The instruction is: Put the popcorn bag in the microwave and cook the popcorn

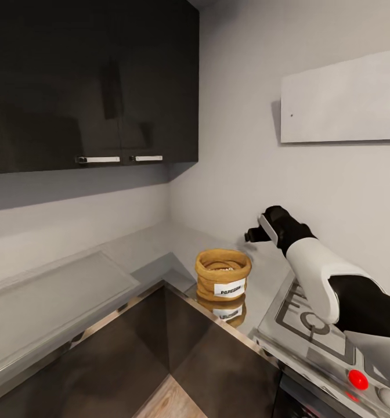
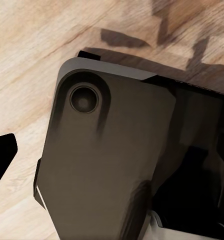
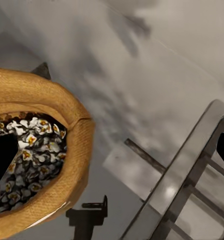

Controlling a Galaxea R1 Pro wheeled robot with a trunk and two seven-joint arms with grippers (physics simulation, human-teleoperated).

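the popcorn bag (image 1: 223, 273) stands upright on the countertop (image 1: 160, 255), in the inner corner of the l-shaped slab and close to its front edge, with its white label facing the robot and its rolled rim open upward. the right gripper (image 1: 255, 234) hangs above the counter, just beyond the bag and toward the hob side, nearer the right-hand wall than the bag is. so the bag lies down and toward the robot from the gripper, slightly to the robot's left. in the right wrist view the bag's rim (image 3: 67, 115) curves in from one side with pale kernels inside it, and the hob's grey grate (image 3: 192, 190) sits on the other side; the bag is off the gripper's line, not between the fingers. i cannot tell how wide the right gripper stands: in the head view it is small and dark, and in the wrist view just two dark finger edges show at the frame's sides. it holds nothing that i can see.

the right arm is clearly the nearer one. the left wrist view looks down at wooden floor (image 2: 27, 55) and a dark part of the robot's own body (image 2: 107, 165), so i judge that arm is hanging low; its gripper state i cannot tell.

the bag has no long axis to speak of, being squat and round, so a grasp on the rim from above seems the fitting approach. the steel surface is shiny and mirrors the bag. dark wall cabinets (image 1: 90, 87) hang over the left run of counter.
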